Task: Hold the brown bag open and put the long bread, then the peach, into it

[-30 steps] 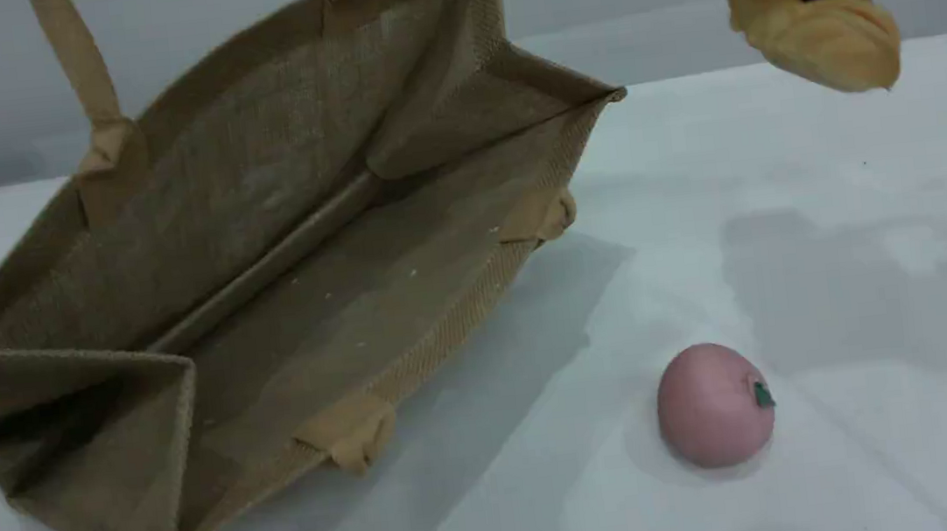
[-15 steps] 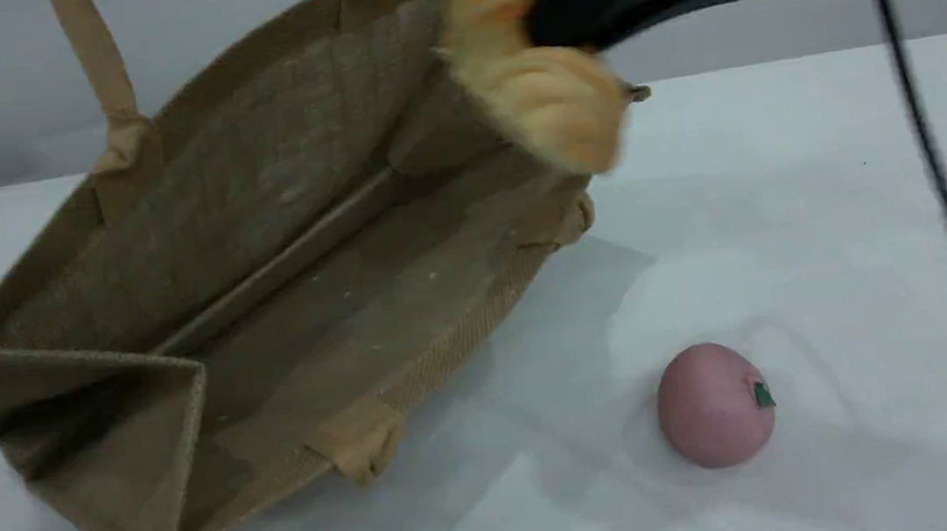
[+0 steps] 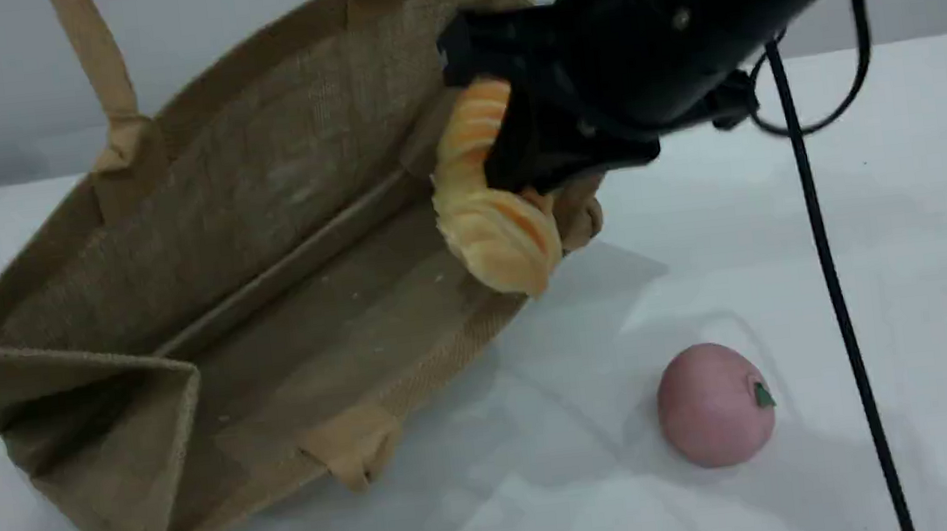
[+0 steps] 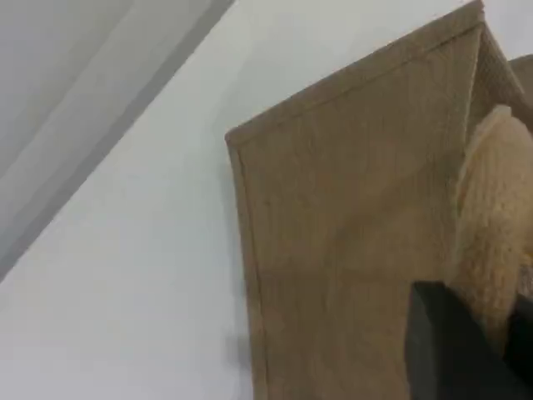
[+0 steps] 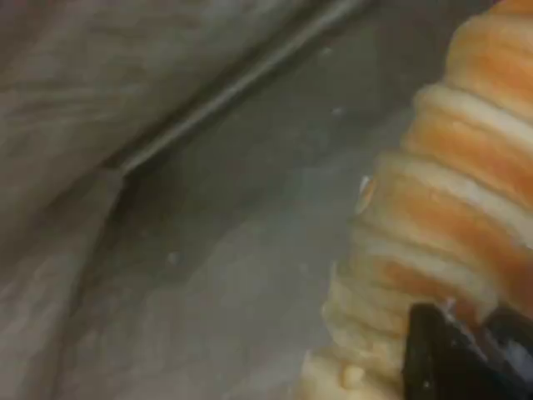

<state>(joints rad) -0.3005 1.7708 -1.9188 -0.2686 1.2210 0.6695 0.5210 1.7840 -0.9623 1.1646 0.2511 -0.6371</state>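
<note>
From the scene view I can't see my right hand's fingertips; the arm (image 3: 677, 24) covers them and the bread's (image 3: 492, 211) upper part. The bag's (image 3: 259, 235) raised handle (image 3: 96, 68) runs off the top edge. My right wrist view is blurred.

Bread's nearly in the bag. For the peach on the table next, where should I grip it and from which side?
Grip the peach across its round middle, coming straight down from above. It sits alone on the bare table, clear of the brown bag, so the fingers should fit on both sides. Keep them off the small green leaf mark on its right.
</note>
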